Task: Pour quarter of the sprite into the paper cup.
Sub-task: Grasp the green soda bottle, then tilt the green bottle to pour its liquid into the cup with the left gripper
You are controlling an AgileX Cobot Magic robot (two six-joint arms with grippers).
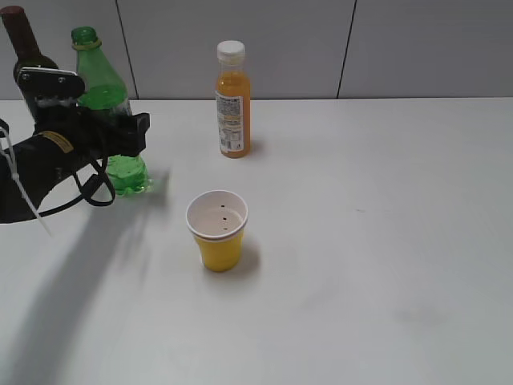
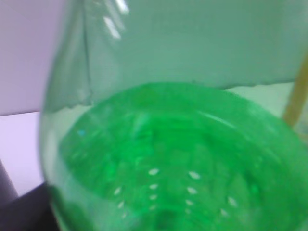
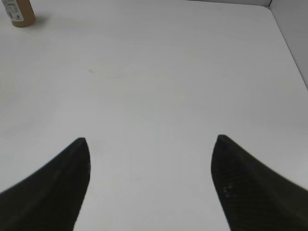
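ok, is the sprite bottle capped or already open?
Capped. The sprite bottle shows a green cap on its top in the exterior view. It stands upright on the table, with the left hand at its middle.

The black left gripper (image 1: 120, 132) hid the tall translucent green plastic bottle's (image 1: 103, 84) middle; the dark glass wine bottle (image 1: 24, 50) was partly hidden behind the arm.
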